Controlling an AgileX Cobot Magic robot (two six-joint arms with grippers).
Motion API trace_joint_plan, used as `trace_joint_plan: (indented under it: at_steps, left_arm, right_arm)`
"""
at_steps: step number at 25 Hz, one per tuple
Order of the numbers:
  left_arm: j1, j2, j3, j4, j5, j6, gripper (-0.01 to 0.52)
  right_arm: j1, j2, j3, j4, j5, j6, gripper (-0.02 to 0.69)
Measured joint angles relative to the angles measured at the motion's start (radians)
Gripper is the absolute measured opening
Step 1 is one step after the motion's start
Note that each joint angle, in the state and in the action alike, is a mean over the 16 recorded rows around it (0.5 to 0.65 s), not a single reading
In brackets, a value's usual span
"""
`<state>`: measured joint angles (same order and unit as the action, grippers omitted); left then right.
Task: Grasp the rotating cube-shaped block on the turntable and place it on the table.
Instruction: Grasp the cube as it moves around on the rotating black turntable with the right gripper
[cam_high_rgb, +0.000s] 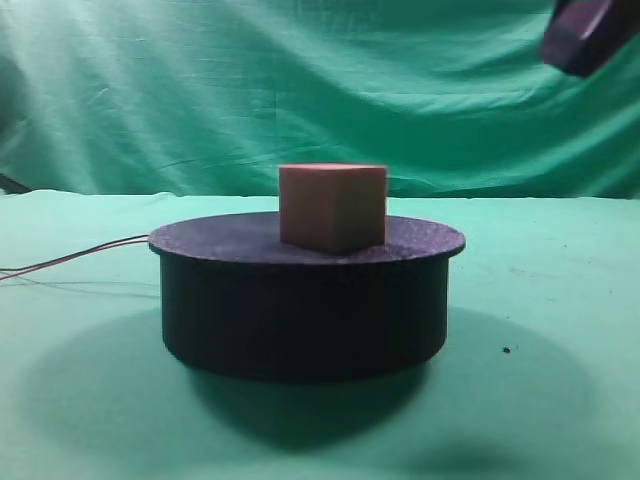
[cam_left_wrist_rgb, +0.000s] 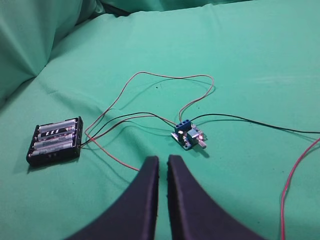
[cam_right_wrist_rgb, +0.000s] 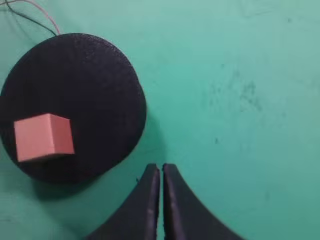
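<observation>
None done: grasp and placing both left.
Left hand (cam_left_wrist_rgb: 163, 165): clenched, empty, over battery holder (cam_left_wrist_rgb: 55, 140) and controller board (cam_left_wrist_rgb: 188, 135).
Cube-shaped block (cam_high_rgb: 332, 207): untouched on turntable (cam_high_rgb: 200, 240).
Right hand (cam_right_wrist_rgb: 162, 172): pressed together, empty, over tabletop (cam_right_wrist_rgb: 240, 100) beside turntable.

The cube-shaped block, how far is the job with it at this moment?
Nothing looks done yet: the cube-shaped block sits on the turntable, near its edge in the right wrist view, untouched. In hand: the right gripper hangs high above the table beside the turntable, fingers together, holding nothing. The left gripper waits closed over the battery pack and wires. Grasping and placing remain.
</observation>
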<state>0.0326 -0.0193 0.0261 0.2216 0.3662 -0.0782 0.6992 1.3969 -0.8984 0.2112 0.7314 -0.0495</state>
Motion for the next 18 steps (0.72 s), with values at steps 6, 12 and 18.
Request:
trace_joint_plan:
  at_steps: [6, 12, 18]
  left_arm:
    - [0.0, 0.0, 0.0, 0.0, 0.0, 0.0, 0.0]
    - [0.0, 0.0, 0.0, 0.0, 0.0, 0.0, 0.0]
    - [0.0, 0.0, 0.0, 0.0, 0.0, 0.0, 0.0]
  right_arm:
    - [0.043, 0.094, -0.059, 0.01, 0.008, -0.003, 0.451]
    - [0.051, 0.167, -0.076, 0.008, -0.015, -0.004, 0.492]
    - [0.052, 0.202, -0.116, -0.057, -0.002, 0.021, 0.356]
